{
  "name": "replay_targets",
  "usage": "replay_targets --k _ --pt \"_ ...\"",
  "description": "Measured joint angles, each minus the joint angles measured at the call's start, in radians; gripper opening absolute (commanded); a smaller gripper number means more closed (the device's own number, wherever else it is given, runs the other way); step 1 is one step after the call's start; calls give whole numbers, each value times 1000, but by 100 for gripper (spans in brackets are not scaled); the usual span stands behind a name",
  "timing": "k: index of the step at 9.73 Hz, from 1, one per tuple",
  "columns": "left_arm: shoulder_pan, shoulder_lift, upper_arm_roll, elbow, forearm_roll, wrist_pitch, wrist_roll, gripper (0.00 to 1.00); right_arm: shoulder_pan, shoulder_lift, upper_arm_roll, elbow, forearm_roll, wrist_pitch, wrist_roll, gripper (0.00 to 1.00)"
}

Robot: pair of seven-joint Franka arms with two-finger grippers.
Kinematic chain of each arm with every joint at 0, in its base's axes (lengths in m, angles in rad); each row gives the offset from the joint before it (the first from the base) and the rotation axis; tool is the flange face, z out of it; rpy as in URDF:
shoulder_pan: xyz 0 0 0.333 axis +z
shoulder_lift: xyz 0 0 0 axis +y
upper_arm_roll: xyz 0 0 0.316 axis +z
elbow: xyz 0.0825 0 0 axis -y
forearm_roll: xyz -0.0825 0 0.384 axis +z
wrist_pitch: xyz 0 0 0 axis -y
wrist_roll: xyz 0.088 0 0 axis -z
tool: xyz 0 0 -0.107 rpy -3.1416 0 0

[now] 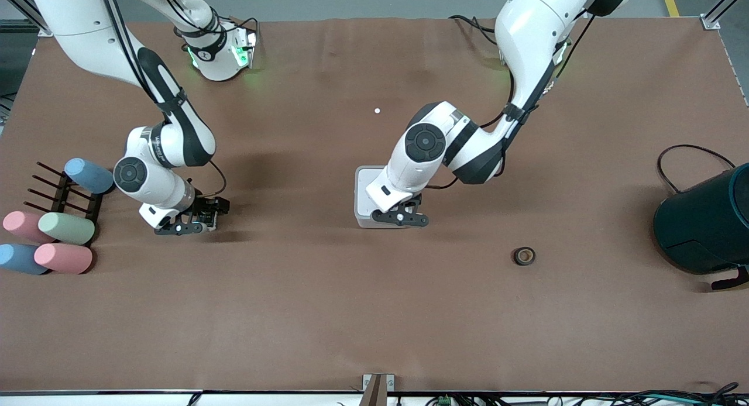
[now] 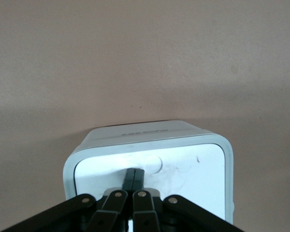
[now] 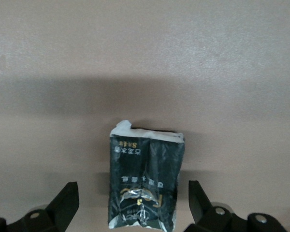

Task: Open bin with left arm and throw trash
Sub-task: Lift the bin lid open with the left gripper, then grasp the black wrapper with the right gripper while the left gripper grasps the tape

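The bin (image 1: 364, 183), a light-grey square box with a flat white lid, stands mid-table with the lid down. My left gripper (image 1: 402, 219) is shut and empty, its fingertips (image 2: 134, 176) resting on the white lid (image 2: 193, 169) near the lid's edge nearer the front camera. My right gripper (image 1: 202, 219) is open and low over the table toward the right arm's end. The dark printed wrapper (image 3: 146, 181) lies flat between its fingers (image 3: 66, 199), not gripped. The black tape roll (image 1: 524, 256) lies nearer the front camera than the bin, toward the left arm's end. A tiny white bit (image 1: 377, 110) lies farther from the camera.
Several pastel cylinders (image 1: 65, 228) and a black rack (image 1: 61, 195) sit at the right arm's end. A large dark teal drum (image 1: 705, 222) with a black cable (image 1: 673, 160) stands at the left arm's end.
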Motion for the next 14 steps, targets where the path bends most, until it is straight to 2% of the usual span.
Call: replay_targets --k 1,2,4,5,6,7,9,11,13,14 --pt "4 -3 3 10 1 -27 0 0 0 0 0 0 0 -1 1 0" --pt "31 -24 10 35 21 -116 15 0 -1 0 -1 0 0 -1 2 0" --pt "180 -113 11 66 34 -304 214 3 -3 -1 -2 2 0 -4 2 0" --pt "264 -138 11 63 35 -336 345 27 -4 -6 -1 5 0 -21 11 0" --pt "334 -133 13 52 37 -341 447 91 -3 -13 1 19 0 -68 37 0" --pt "388 -102 16 36 63 -324 516 100 2 -32 5 59 0 -159 84 0" --pt "462 -8 16 25 129 -216 617 100 61 -85 16 211 4 -391 249 0" --pt "471 43 15 1 139 -136 647 100 165 -112 23 370 68 -540 433 0" --pt "477 52 17 -74 142 -9 647 100 292 -111 26 492 141 -558 655 0" --pt "489 57 18 -124 142 61 647 100 360 -101 27 550 150 -548 777 0"
